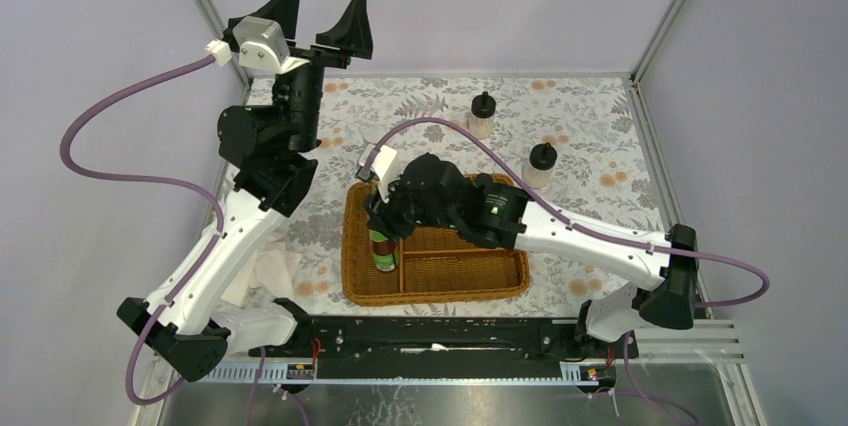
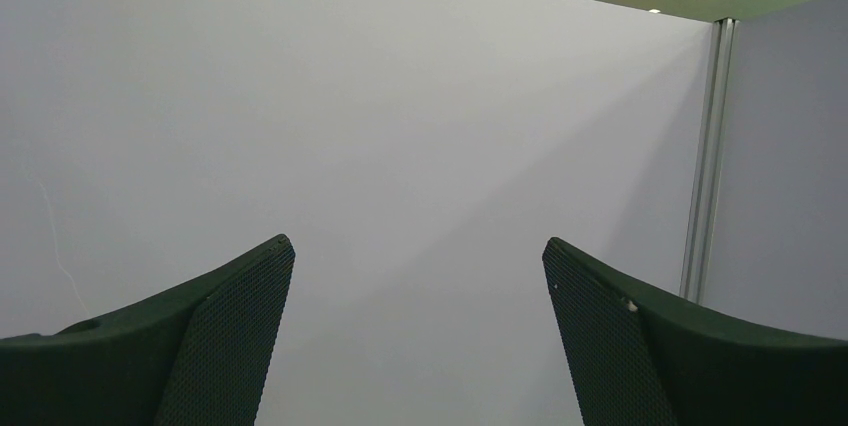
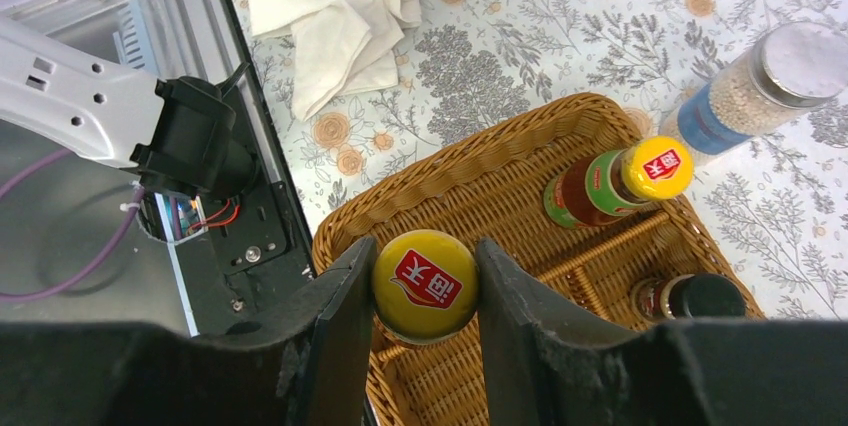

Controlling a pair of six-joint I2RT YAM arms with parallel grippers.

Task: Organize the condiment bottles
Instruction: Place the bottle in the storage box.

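The yellow-capped bottle [image 3: 425, 281] sits upright at the near-left of the basket [image 1: 440, 296], clamped in the right gripper [image 3: 424, 248]. This looks like the set-down; whether its base rests yet I cannot tell. Next, part the fingers and lift straight up. The right wrist view alone shows a second bottle [image 3: 618, 184], a dark jar [image 3: 695, 296] and a shaker [image 3: 760, 86]. Only the top view shows the cream jars [image 1: 482, 114] behind the basket and the left gripper [image 1: 318, 31] raised, spread, empty.

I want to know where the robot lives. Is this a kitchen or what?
Probably a robot lab's test booth, not a kitchen. Plain grey wall panels in metal frames enclose it, two robot arms are bolted to a rail, and the floral tablecloth looks staged.
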